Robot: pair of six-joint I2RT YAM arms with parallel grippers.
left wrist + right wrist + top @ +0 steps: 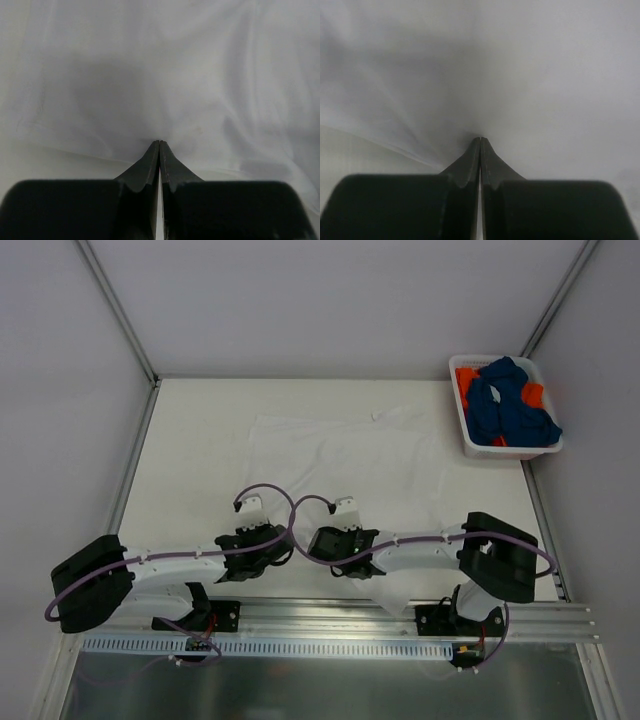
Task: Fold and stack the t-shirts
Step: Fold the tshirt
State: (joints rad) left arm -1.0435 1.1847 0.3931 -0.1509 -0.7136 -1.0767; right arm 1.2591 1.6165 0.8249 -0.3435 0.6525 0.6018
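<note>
White table (190,440): white t-shirt (340,455) spread flat ahead of my jaws. Left gripper (159,142), right gripper (480,138): both closed tight, pinching its near edge. Blue and orange t-shirts (510,408): far right, in basket (468,440).

White t-shirt (340,455); blue and orange t-shirts (512,405); white basket (490,451).

no readable text, labels, brands or numbers in any view.

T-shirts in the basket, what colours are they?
Dark blue and bright orange t-shirts; clearest in the top external view.
</note>
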